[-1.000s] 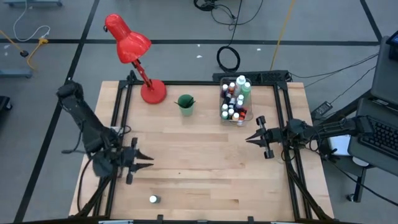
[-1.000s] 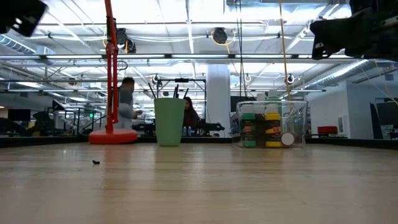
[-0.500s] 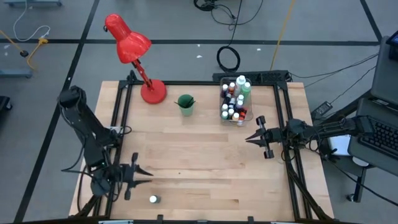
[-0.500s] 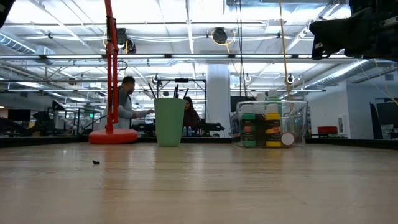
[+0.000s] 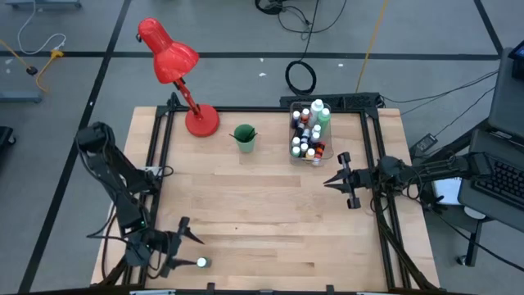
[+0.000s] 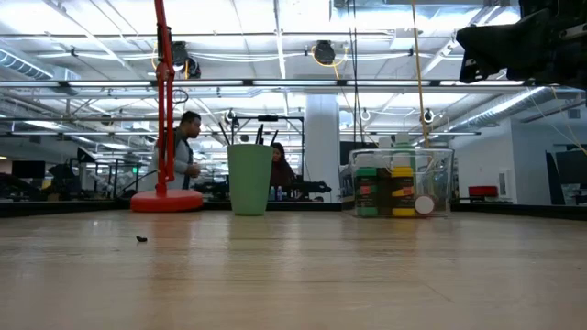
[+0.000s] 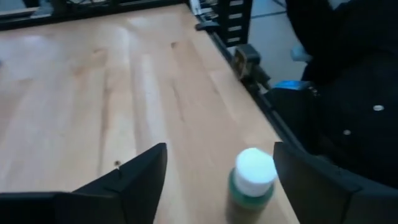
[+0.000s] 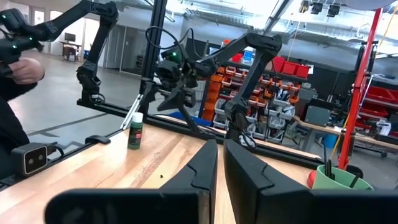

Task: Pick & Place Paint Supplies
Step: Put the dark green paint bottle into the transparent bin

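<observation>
A tiny green paint bottle (image 5: pixel 202 262) with a white cap (image 7: pixel 254 169) stands upright on its base on the wooden table, near the front edge at the left. My left gripper (image 5: pixel 194 251) hovers open just behind it; in the left wrist view the bottle (image 7: pixel 250 191) sits between the two fingers, nearer one of them, touching neither. My right gripper (image 5: pixel 327 182) hangs shut and empty over the table's right side. From the right wrist view the bottle (image 8: pixel 135 130) shows far off.
A clear bin (image 5: pixel 309 131) with several paint bottles stands at the back right. A green cup (image 5: pixel 243 137) holding dark brushes and a red lamp (image 5: pixel 176 65) stand at the back left. The black table frame (image 7: pixel 249 62) runs close by the bottle. People show beyond the table.
My left gripper has moved toward the table's near edge and down, toward the green bottle, tipping and turning a little. Its fingers have opened wide. The bottle has not moved.
</observation>
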`<state>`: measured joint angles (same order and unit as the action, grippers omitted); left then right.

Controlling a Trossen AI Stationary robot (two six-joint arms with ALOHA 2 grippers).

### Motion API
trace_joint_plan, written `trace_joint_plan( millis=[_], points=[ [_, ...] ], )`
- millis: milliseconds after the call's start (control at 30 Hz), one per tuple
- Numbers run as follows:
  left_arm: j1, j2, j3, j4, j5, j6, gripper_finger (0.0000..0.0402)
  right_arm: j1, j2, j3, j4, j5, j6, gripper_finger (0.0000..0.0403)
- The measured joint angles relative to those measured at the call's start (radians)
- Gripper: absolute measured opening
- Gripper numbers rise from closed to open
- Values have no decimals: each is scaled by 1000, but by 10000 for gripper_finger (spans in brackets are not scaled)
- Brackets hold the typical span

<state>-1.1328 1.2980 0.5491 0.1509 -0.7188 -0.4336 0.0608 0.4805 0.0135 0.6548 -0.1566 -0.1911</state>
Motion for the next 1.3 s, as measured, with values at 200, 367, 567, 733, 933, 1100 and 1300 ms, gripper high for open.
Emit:
trace_joint_plan(
  millis=[200,367,567,733,933,1100,1300],
  points=[
    [5,62,0,70,36,-22,314,0,0,0,17,0,-16,23],
    [49,125,0,154,119,-47,311,0,0,0,24,0,-43,23],
    [104,186,0,169,152,-56,310,0,0,0,39,0,-61,22],
    [148,193,0,170,228,-62,307,0,0,0,41,0,-65,22],
    [174,193,1,174,331,-58,243,0,0,0,39,-1,-60,22],
    [175,192,2,176,369,-39,134,0,0,0,38,-1,-57,22],
    [211,185,2,202,389,115,99,0,0,0,37,-1,-57,22]
  ],
)
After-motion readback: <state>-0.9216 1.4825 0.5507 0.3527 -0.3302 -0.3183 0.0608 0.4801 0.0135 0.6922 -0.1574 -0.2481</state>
